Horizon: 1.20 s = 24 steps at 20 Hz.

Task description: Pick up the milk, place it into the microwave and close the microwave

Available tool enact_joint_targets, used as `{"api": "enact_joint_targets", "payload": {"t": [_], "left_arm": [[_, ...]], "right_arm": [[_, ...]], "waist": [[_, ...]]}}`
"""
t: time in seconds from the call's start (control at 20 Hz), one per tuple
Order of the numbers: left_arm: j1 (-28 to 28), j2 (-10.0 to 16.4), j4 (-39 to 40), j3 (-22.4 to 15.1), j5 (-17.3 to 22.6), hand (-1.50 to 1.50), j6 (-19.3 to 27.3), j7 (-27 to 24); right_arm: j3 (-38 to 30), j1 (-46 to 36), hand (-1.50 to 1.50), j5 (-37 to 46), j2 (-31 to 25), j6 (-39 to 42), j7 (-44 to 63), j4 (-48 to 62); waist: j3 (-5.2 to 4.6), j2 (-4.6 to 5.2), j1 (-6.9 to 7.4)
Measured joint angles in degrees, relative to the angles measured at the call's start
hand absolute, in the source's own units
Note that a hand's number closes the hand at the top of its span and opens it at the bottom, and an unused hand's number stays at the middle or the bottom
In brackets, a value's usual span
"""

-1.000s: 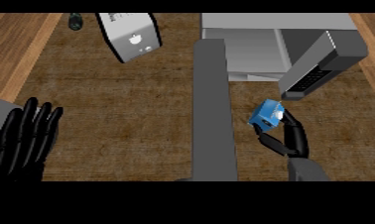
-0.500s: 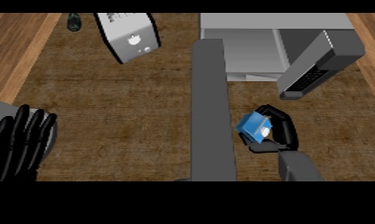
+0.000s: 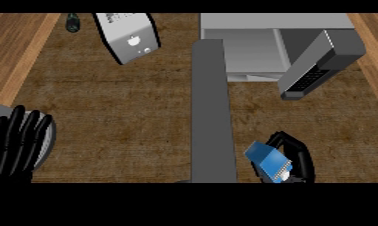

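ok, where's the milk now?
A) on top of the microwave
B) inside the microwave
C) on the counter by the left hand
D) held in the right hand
D: the blue milk carton sits in the curled right hand, right of the open microwave door, outside the cavity.

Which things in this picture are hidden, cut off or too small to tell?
All in the head view:
1. Milk: partly hidden by the right hand curled round it.
2. Left hand: cut off by the left edge; it covers a grey thing I cannot name.
3. Small dark thing at top left: too small to tell.
4. Microwave: cut off by the top edge.
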Motion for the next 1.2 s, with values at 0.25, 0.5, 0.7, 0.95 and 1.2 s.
{"api": "enact_joint_targets", "payload": {"t": [0.25, 0.5, 0.7, 0.95, 1.2], "left_arm": [[-1.38, -0.08, 2.83, 1.55, 0.56, -1.5, -0.46, -0.72], [-1.05, 0.14, 2.0, 2.92, 1.88, -1.5, -1.01, 0.17], [-1.68, 0.62, 3.21, 4.16, 2.68, -1.5, -1.87, -0.25], [-1.59, 1.41, 3.7, 5.87, 3.47, -1.5, -2.7, -0.09], [-1.86, 1.58, 4.52, 6.11, 4.17, -1.5, -3.85, -0.49]], "right_arm": [[1.47, 1.75, 1.5, 0.22, 2.3, -4.66, 3.6, -7.11], [4.55, -1.66, 1.5, 1.16, 3.19, -10.92, 10.29, -11.81], [5.87, -8.09, 1.5, 2.85, 3.5, -16.71, 16.28, -10.94], [4.9, -17.17, 1.5, 5.0, 2.77, -23.54, 23.62, -6.29], [0.79, -28.27, 1.5, 6.75, 0.64, -27.05, 25.44, 6.13]], "waist": [[-0.01, 0.04, 0.1], [0.0, 0.05, 0.31], [0.01, 0.11, 0.55], [0.02, 0.18, 0.78], [0.04, 0.38, 1.32]]}}
